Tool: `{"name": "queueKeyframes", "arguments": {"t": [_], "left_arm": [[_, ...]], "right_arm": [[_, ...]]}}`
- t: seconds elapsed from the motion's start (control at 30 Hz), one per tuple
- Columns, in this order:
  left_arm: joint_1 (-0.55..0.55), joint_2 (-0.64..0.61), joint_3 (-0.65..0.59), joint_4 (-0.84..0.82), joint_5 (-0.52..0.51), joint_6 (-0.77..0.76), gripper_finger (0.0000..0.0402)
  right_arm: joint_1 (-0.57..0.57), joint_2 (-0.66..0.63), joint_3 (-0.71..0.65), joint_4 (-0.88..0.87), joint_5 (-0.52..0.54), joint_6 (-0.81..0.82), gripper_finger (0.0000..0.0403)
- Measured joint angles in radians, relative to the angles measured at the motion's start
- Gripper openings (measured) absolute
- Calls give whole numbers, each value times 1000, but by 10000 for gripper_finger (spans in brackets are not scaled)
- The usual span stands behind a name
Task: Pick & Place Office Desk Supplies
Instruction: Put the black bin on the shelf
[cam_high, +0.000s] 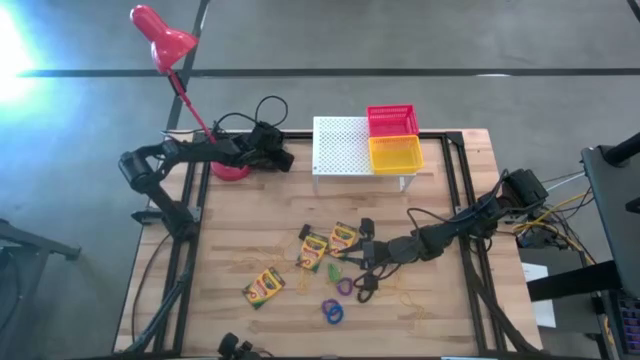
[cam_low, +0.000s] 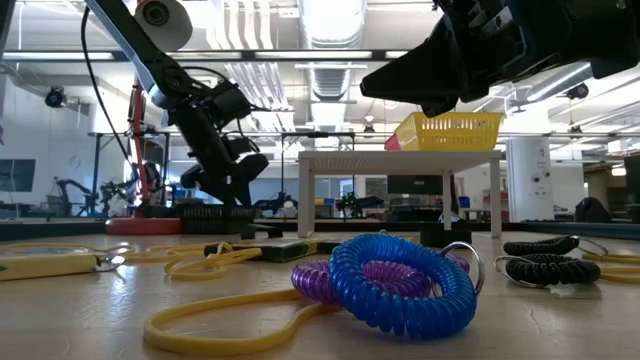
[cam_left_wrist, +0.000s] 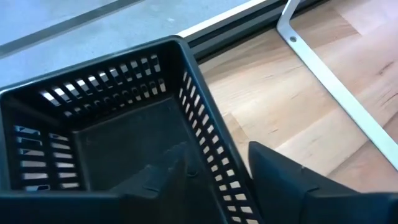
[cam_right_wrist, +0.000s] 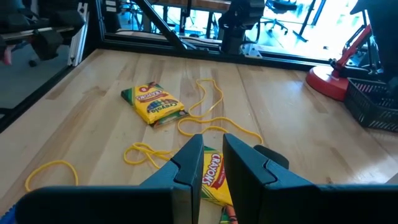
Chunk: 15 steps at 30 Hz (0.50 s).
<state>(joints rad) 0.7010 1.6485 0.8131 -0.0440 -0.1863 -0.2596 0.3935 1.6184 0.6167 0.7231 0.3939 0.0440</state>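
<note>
High view. Supplies lie scattered mid-table: three crayon boxes, one (cam_high: 264, 287) apart toward the near-left, one (cam_high: 314, 249) and one (cam_high: 342, 238) side by side near the centre, with rubber bands (cam_high: 411, 301) and small rings, blue (cam_high: 332, 312), purple (cam_high: 345, 286) and black (cam_high: 366, 291), close by. The right gripper (cam_high: 356, 253) reaches in from the right edge, its tip well above the table just beside the box nearest the centre. Judgement: lined up for a pick of that box. The left gripper (cam_high: 283, 158) sits at the back-left by the red lamp (cam_high: 165, 40). A red basket (cam_high: 392, 120) and a yellow basket (cam_high: 395, 154) rest on the white stand (cam_high: 341, 146); probably the drop-off bins, raised clear of the working area.

Low view. Blue ring (cam_low: 400, 283) lies on the purple ring (cam_low: 330, 279), touching; black ring (cam_low: 547, 266) to the right. A rubber band (cam_low: 225, 320) loops in front.

Left wrist view. The left fingers (cam_left_wrist: 283, 177) straddle the wall of a black slotted basket (cam_left_wrist: 93, 99), one finger inside, one outside; whether they pinch the wall, I cannot tell. Basket looks empty.

Right wrist view. The right fingers (cam_right_wrist: 189, 165) stand slightly spread, a narrow gap between them, over a crayon box (cam_right_wrist: 212, 176), nothing gripped yet. Its lettering reads "CRAYONS" in red; the far box (cam_right_wrist: 152, 103) carries similar print, too small to read. Yellow bands (cam_right_wrist: 208, 115) lie between.
</note>
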Motion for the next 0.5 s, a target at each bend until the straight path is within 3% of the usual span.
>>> {"name": "queueKeyframes", "arguments": {"t": [0.33, 0.5], "left_arm": [[-14, -21, 3, -58, 0, -11, 16], [-38, -93, 15, -156, -7, -14, 11]], "right_arm": [[0, 0, 0, 0, 0, 0, 57], [1, 0, 0, -2, 0, 0, 57]]}}
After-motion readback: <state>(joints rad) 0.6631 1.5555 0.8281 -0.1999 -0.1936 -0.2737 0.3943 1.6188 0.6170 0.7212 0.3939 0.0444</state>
